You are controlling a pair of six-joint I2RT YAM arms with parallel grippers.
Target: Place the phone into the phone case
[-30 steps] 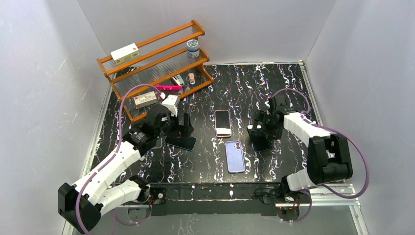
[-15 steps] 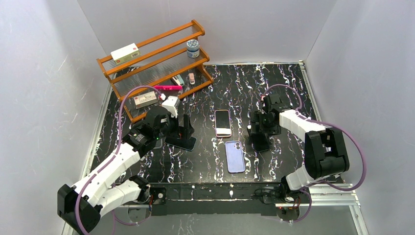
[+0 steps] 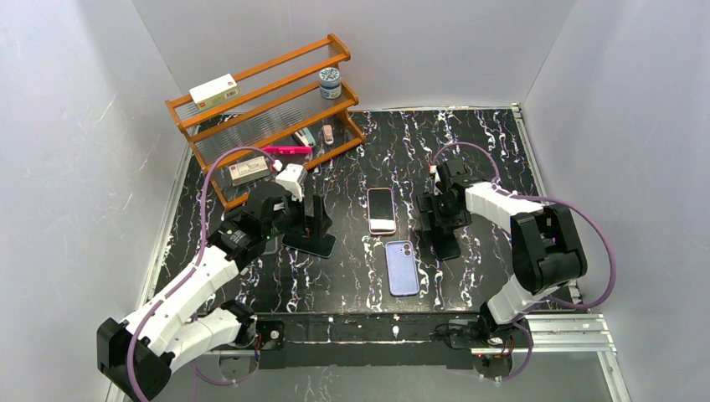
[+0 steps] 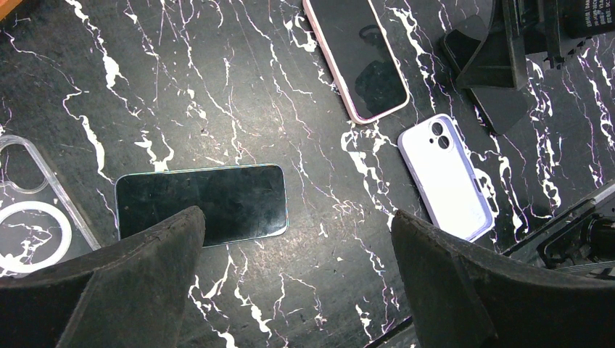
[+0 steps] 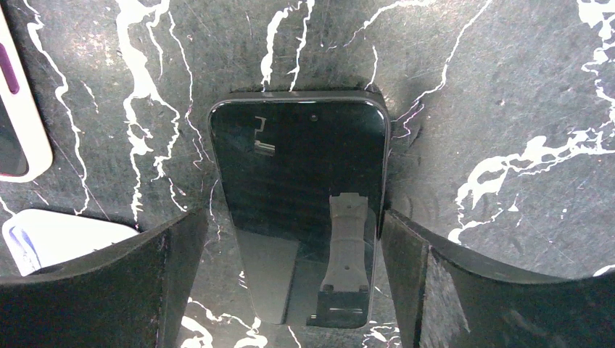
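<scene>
Two black phones lie face up on the black marbled table. One black phone (image 4: 201,204) is below my left gripper (image 4: 295,212), which hangs open above its right end with nothing held; from above, that gripper (image 3: 316,219) is left of centre. The other black phone (image 5: 301,210) lies between the fingers of my open right gripper (image 5: 290,225), the right finger close to its edge. In the top view my right gripper (image 3: 439,224) is right of centre. A pink-edged phone (image 3: 381,209) and a lavender phone case (image 3: 402,268) lie in the middle. A clear case (image 4: 32,210) is left of the first phone.
A wooden rack (image 3: 268,100) stands at the back left, bearing a white box (image 3: 213,89), a jar (image 3: 330,82) and small items. A pink marker (image 3: 289,150) lies at its foot. White walls close in the table on three sides.
My right gripper has moved left and slightly away from the bases, over its black phone. The left arm has barely moved. Phones and cases lie as before.
</scene>
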